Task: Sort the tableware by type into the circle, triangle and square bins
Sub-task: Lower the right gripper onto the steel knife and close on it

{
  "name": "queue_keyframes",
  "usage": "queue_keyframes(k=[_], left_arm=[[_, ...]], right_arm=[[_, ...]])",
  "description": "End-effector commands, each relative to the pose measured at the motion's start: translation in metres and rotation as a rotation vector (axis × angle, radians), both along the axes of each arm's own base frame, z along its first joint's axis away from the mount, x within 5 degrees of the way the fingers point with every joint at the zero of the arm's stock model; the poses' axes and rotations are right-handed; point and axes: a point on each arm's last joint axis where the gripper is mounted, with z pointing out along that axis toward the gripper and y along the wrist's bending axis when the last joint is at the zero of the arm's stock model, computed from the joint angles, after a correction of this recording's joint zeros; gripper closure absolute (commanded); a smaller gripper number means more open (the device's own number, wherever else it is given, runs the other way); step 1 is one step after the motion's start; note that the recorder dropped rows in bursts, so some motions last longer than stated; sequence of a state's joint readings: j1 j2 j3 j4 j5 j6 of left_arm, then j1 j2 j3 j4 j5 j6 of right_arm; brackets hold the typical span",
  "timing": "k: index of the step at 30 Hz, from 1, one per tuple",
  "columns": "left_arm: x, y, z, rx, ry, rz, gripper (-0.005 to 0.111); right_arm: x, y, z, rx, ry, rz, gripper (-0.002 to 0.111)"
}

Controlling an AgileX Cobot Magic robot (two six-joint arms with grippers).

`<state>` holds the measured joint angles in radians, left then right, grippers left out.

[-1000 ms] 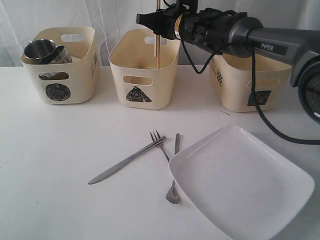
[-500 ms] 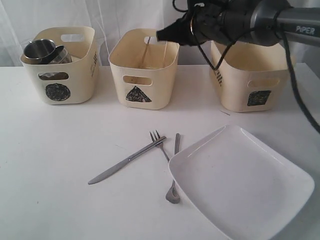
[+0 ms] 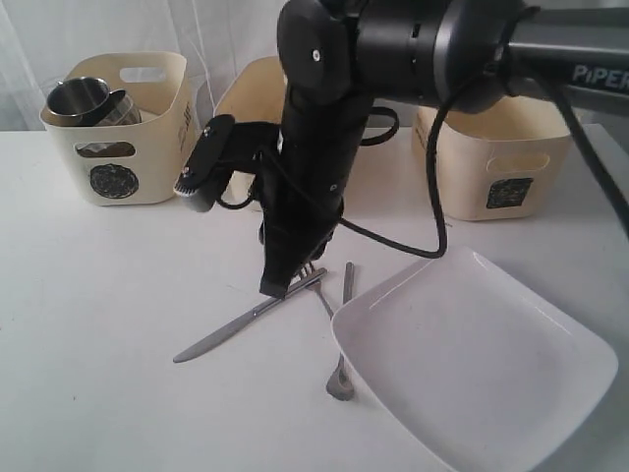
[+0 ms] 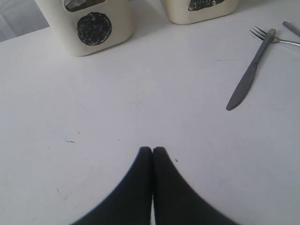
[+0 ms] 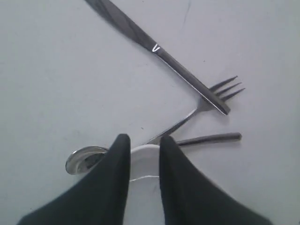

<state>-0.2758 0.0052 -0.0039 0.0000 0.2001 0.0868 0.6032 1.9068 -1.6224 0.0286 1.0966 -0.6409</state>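
Lowered from above the cream triangle-marked tub: black right gripper, narrowly parted, empty, over slim steel knife; closure on it judged next.

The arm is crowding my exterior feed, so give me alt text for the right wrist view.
The right gripper hangs over the white table, jaws apart and empty, with the spoon beside one jaw and the edge of a white plate showing between them. Beyond, the knife lies across the fork near its tines.

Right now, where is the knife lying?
In the exterior view the knife lies on the table near the middle, its handle end across the prongs of the fork, left of the white plate.
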Motion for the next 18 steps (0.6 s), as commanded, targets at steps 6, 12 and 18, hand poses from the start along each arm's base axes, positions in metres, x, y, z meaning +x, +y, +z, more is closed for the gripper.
queue_keyframes(k=[6, 12, 18], left_arm=[[0.0, 0.0, -0.001, 0.0, 0.001, -0.005, 0.107], [0.0, 0.0, -0.001, 0.0, 0.001, -0.005, 0.107], [0.0, 0.0, -0.001, 0.0, 0.001, -0.005, 0.107]], right_arm=[[0.024, 0.03, -0.051, -0.077, 0.086, 0.08, 0.083], [0.052, 0.043, -0.053, -0.066, 0.045, 0.027, 0.084], [0.055, 0.044, -0.053, -0.075, 0.063, 0.009, 0.084]])
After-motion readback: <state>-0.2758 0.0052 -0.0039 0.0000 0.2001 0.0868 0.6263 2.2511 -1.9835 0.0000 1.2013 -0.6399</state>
